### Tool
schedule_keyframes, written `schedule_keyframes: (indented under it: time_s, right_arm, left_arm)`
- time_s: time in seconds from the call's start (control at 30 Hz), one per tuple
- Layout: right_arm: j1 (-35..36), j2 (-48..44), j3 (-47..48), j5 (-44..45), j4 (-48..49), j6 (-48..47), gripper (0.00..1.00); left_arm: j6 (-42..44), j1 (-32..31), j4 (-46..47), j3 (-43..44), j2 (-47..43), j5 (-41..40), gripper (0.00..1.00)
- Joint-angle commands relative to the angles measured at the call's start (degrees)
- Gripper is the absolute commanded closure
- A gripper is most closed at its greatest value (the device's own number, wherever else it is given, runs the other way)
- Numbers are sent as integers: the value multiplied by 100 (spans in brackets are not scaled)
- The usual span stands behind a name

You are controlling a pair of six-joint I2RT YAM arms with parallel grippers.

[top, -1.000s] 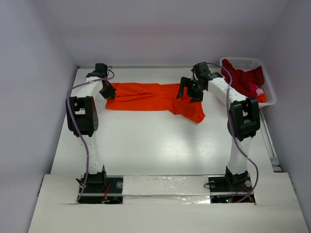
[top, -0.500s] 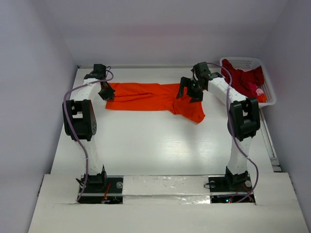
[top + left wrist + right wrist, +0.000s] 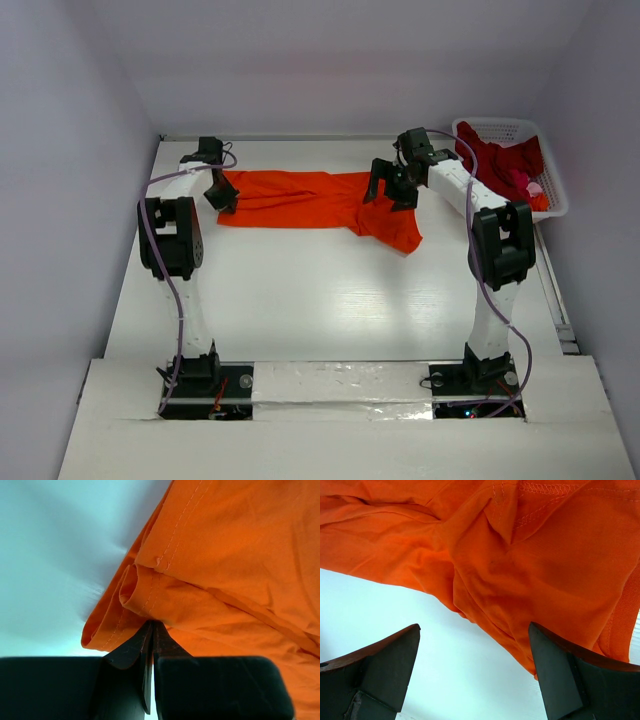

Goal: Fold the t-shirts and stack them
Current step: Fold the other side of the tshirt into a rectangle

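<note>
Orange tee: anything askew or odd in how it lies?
Yes. The bright orange cloth t-shirt lies as a neat strip, except at its right end, which is crumpled and slants askew toward the arms. At its left end the hem is curled into a roll by the shut left gripper.

I'm seeing a plain bright orange t-shirt (image 3: pixel 300 198) on the white table (image 3: pixel 320 290). Far right, the white lattice basket (image 3: pixel 558 195) is showing a dark red t-shirt (image 3: pixel 500 158) and a pink t-shirt (image 3: pixel 534 187).
</note>
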Motion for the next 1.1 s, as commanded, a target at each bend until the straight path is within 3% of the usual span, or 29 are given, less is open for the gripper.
schedule_keyframes:
  time_s: [0.0, 1.07]
  right_arm:
    - [5, -223, 81, -55, 156, -15, 6]
    - [5, -408, -236, -12, 235, -41, 6]
  left_arm:
    - [75, -30, 1, 88, -104, -181, 100]
    - [23, 313, -500, 1864, 960, -155, 100]
